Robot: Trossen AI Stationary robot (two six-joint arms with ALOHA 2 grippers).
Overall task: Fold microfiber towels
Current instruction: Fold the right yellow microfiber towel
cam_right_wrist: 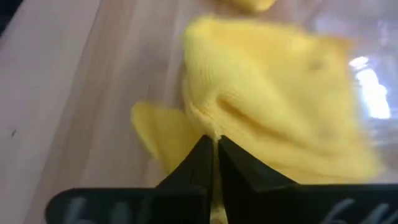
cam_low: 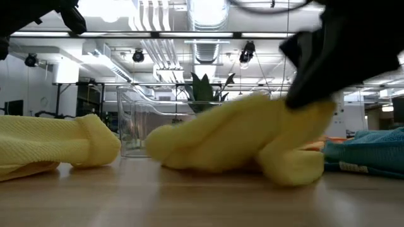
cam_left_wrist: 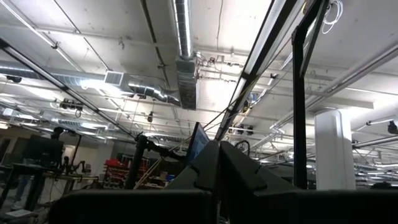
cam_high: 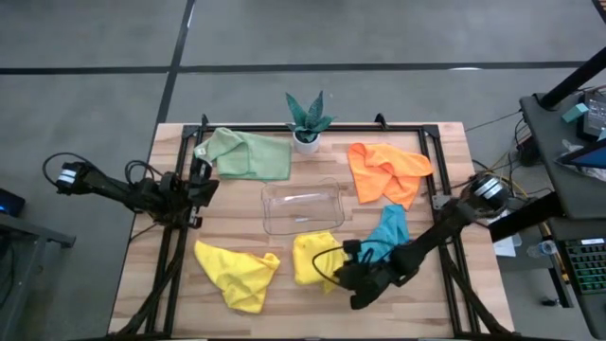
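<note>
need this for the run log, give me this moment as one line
right claw: shut on crumpled yellow microfiber towel beside clear plastic tray | left claw: shut, parked at table's left edge, pointing up | folding: not yet done

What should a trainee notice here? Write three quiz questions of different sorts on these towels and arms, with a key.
1. True or false: the right gripper has its fingers shut on the crumpled yellow microfiber towel in front of the clear plastic tray.
2. Which cloth lies beside the small green potted plant? A) soft orange microfiber towel B) pale green microfiber towel C) teal-blue microfiber towel
3. Fill in: the left gripper waits at the table's ____ side, holding nothing.

Key: 1 true; 2 B; 3 left.
</note>
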